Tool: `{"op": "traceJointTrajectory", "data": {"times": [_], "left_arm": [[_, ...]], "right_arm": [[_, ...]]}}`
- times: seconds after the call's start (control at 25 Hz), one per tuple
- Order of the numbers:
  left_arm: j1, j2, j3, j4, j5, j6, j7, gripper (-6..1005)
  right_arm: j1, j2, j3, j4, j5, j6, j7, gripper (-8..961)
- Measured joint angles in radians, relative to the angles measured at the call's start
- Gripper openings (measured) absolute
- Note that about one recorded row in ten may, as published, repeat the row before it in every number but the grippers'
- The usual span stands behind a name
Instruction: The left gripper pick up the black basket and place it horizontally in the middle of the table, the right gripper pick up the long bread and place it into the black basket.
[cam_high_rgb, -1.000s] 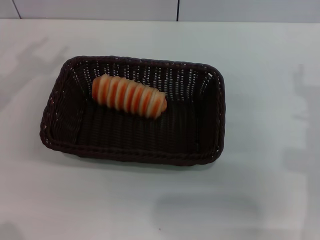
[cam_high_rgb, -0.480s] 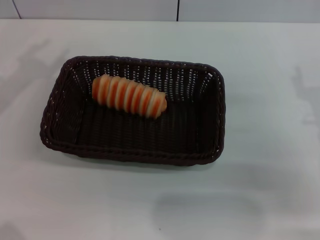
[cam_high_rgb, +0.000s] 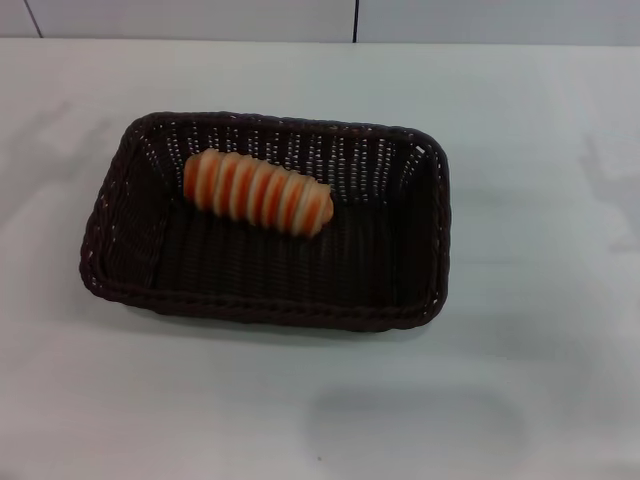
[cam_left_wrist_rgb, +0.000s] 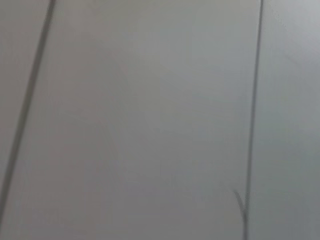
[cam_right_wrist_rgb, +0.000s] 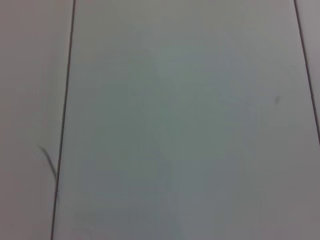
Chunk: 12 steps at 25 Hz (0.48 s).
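Note:
The black basket (cam_high_rgb: 110, 250) lies lengthwise across the middle of the white table (cam_high_rgb: 540, 360) in the head view. The long bread (cam_high_rgb: 257, 192), cream with orange-red stripes, lies inside the basket near its far wall, left of centre. Neither gripper nor arm shows in the head view. Both wrist views show only grey panels with thin dark seams, and no fingers, basket or bread.
A wall with a dark vertical seam (cam_high_rgb: 355, 20) runs behind the table's far edge. White tabletop surrounds the basket on all sides.
Faint arm shadows on the table at the left and right edges have faded and shifted. The basket and the bread have not moved.

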Motion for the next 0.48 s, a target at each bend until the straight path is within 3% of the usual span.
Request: {"op": "traceJointTrajectory", "data": {"times": [0.16, 0.28, 0.48], "left_arm": [[0.035, -0.003, -0.004, 0.140, -0.065, 0.022, 0.197, 676], [0.034, -0.004, -0.016, 0.193, -0.067, 0.048, 0.248, 676], [0.002, -0.009, -0.124, 0.371, -0.089, 0.100, 0.435, 676]], "right_arm": [[-0.028, 0.008, 0.053, 0.057, -0.062, 0.076, 0.006, 726], [-0.033, 0.010, 0.061, 0.068, -0.067, 0.095, 0.007, 726], [-0.037, 0.021, 0.085, 0.067, -0.068, 0.143, 0.002, 726]]}}
